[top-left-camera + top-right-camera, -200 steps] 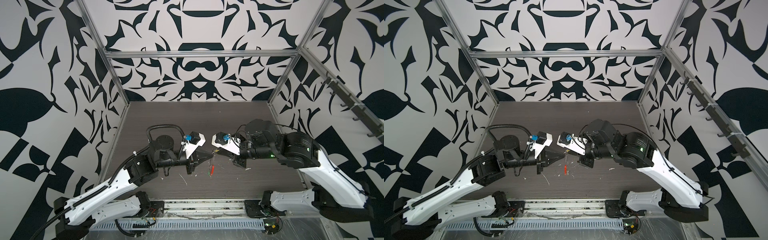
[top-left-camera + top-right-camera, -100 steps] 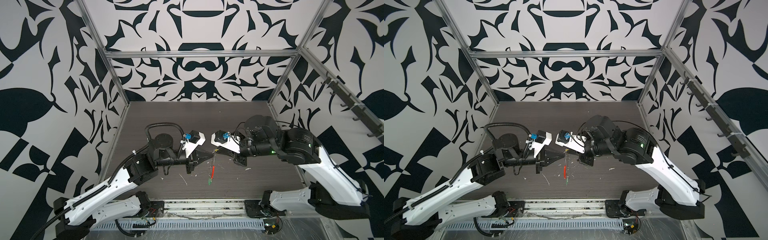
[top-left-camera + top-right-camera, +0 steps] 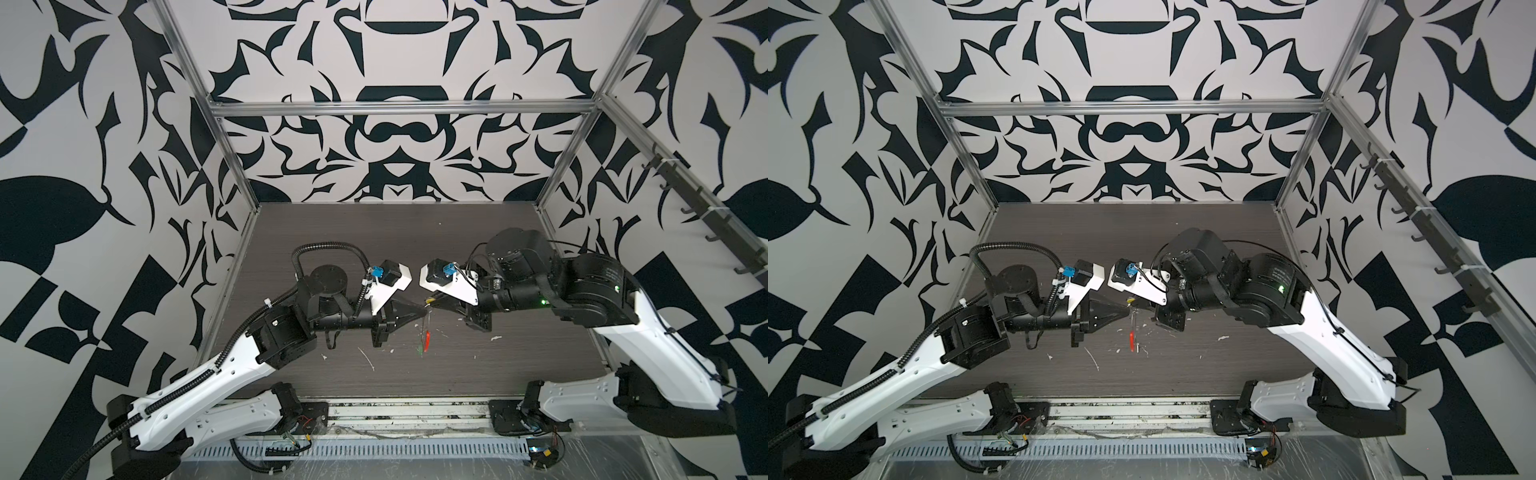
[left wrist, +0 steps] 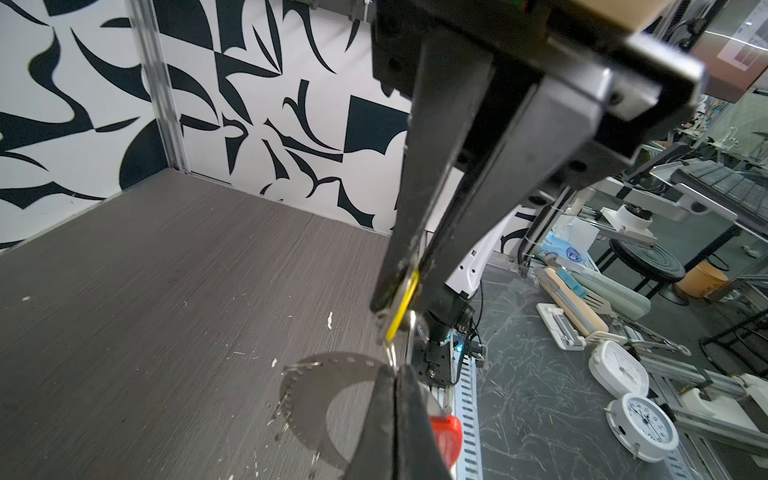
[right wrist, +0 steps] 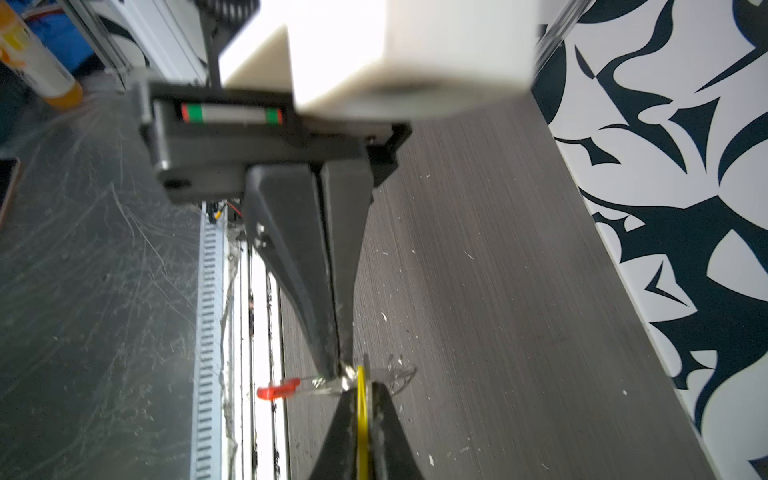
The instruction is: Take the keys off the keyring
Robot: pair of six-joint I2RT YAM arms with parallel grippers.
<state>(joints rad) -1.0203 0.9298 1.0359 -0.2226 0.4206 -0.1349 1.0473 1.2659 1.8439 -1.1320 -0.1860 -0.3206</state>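
Both grippers meet tip to tip above the middle of the table. My left gripper (image 3: pixel 423 310) (image 4: pixel 395 376) is shut on the thin wire of the keyring (image 5: pixel 316 380). The ring's red sleeve (image 3: pixel 427 336) (image 3: pixel 1132 338) (image 5: pixel 277 390) hangs below the tips. My right gripper (image 3: pixel 433 302) (image 5: pixel 363 386) is shut on the yellow tag (image 5: pixel 362 415) (image 4: pixel 405 301) of one of the keys, right against the left tips. A speck of green (image 3: pixel 420 352) shows under the sleeve; the green-tagged key itself is too small to make out. A blurred grey crescent (image 4: pixel 311 399) beside my left jaws cannot be identified.
Small white scraps (image 3: pixel 368 358) lie on the dark wood table (image 3: pixel 374 249). Patterned walls close in the left, back and right. A slotted cable duct (image 3: pixel 374 451) runs along the front edge. Clocks (image 4: pixel 642 419) and tools lie outside the cell.
The right arm's wrist has shifted slightly toward the back while both grippers stay tip to tip. The red sleeve still hangs in about the same place.
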